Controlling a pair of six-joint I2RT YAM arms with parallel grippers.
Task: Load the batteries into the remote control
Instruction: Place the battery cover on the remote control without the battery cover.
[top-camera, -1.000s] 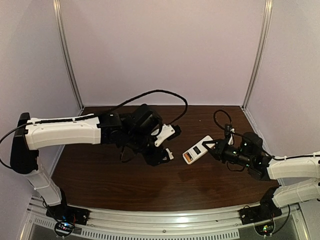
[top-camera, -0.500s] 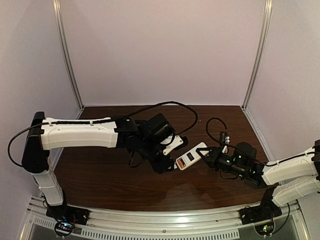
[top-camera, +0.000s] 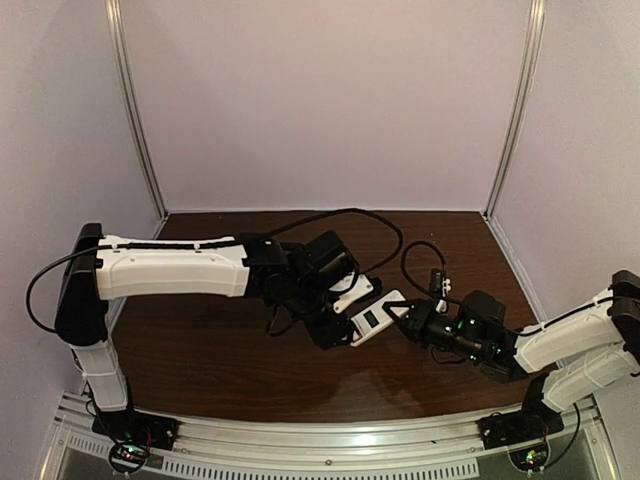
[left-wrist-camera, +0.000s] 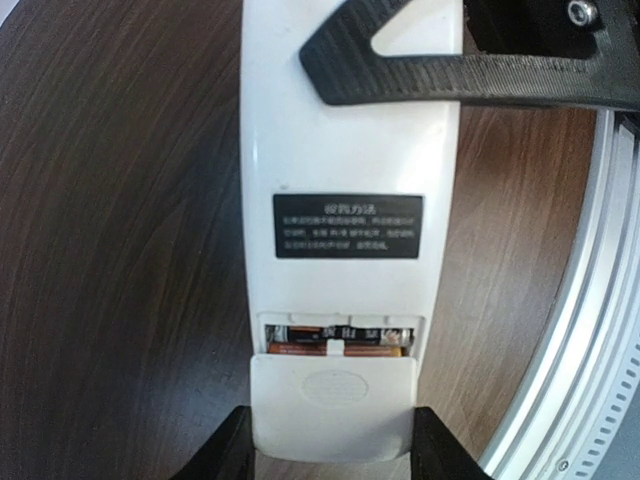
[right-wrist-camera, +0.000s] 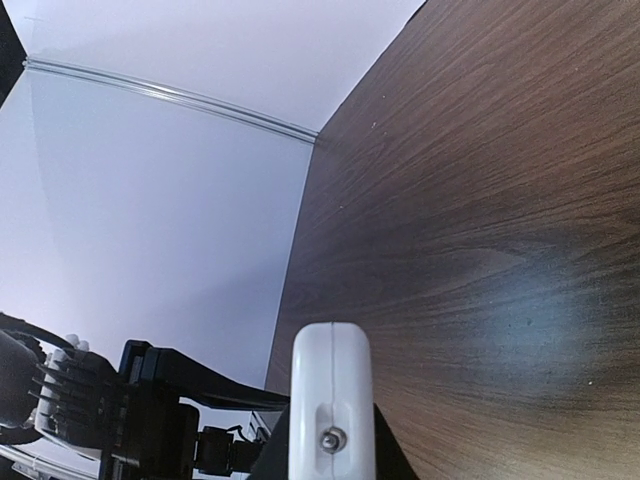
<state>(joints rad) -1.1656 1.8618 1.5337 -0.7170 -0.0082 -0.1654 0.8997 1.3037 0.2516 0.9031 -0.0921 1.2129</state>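
left wrist view: cells in, cover half on

remote control (left-wrist-camera: 345, 150) is held between the two arms over mid tabletop (left-wrist-camera: 110, 250), plain back toward this camera. as far as i can judge it is off the surface. right claw (right-wrist-camera: 328, 450) is clamped on the far end; its wrist view shows that end edge-on between the fingers. left claw (left-wrist-camera: 333, 452) sits at the recess end with a finger against each side of the cover (left-wrist-camera: 333, 400). looks closed on it.

batteries (left-wrist-camera: 338, 340) both lie in the recess, orange cell (left-wrist-camera: 335, 349) nearest the cover and dark cell (left-wrist-camera: 340, 331) just beyond it. a strip of recess is open above the cover lip, so not latched yet.

handling, my read:
- remote is light, stiff, smooth plastic, so it will slide in the pads if pushed lengthwise
- cover is thin with fragile tabs; hold it by the side edges and push flat along the body, no twist
- keep the right grip beyond the label (left-wrist-camera: 347, 227), clear of the recess

surface: dark wood grain, glossy, some glare. rail (left-wrist-camera: 590, 330) runs along the near edge. pale walls (right-wrist-camera: 150, 200) close in three sides, and the arms have little room at centre.
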